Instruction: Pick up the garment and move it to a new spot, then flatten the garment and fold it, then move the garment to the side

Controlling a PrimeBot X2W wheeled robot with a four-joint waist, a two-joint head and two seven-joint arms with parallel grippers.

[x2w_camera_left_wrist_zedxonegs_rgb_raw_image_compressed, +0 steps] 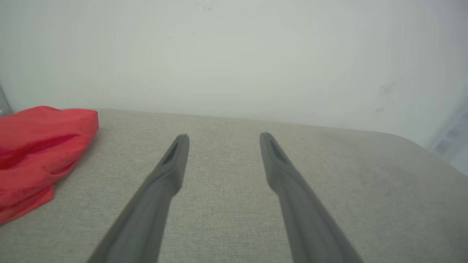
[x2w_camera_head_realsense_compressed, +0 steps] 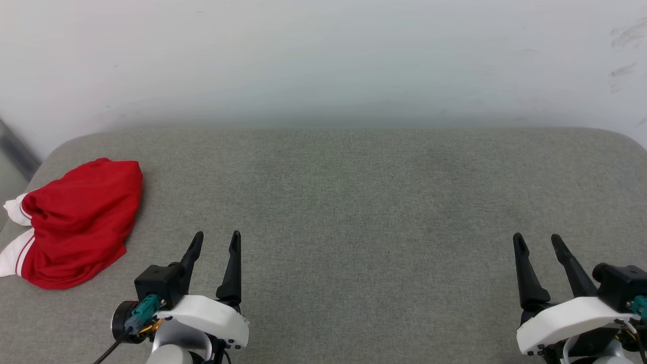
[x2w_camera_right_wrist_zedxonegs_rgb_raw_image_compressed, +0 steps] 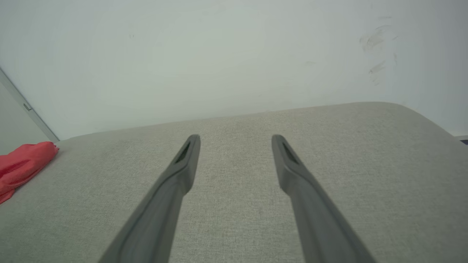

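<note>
The garment point(x2w_camera_head_realsense_compressed: 81, 222) is a crumpled red heap with white, red-striped sleeve edges, lying at the far left of the grey padded surface point(x2w_camera_head_realsense_compressed: 354, 202). It also appears at the left edge of the left wrist view as the garment point(x2w_camera_left_wrist_zedxonegs_rgb_raw_image_compressed: 33, 149), and smaller in the right wrist view as the garment point(x2w_camera_right_wrist_zedxonegs_rgb_raw_image_compressed: 22, 166). My left gripper point(x2w_camera_head_realsense_compressed: 216, 241) stands open at the lower left, a short way right of the heap, with nothing between its fingers point(x2w_camera_left_wrist_zedxonegs_rgb_raw_image_compressed: 175, 160). Far off at the lower right, my right gripper point(x2w_camera_head_realsense_compressed: 537, 241) is open and empty too, fingers point(x2w_camera_right_wrist_zedxonegs_rgb_raw_image_compressed: 186, 160) spread.
A pale wall point(x2w_camera_head_realsense_compressed: 323, 60) rises right behind the surface, with dark scuff marks point(x2w_camera_head_realsense_compressed: 624, 45) at its upper right. The surface has rounded back corners and drops off at the left, just beyond the heap. A grey strip point(x2w_camera_head_realsense_compressed: 17, 149) runs along the left edge.
</note>
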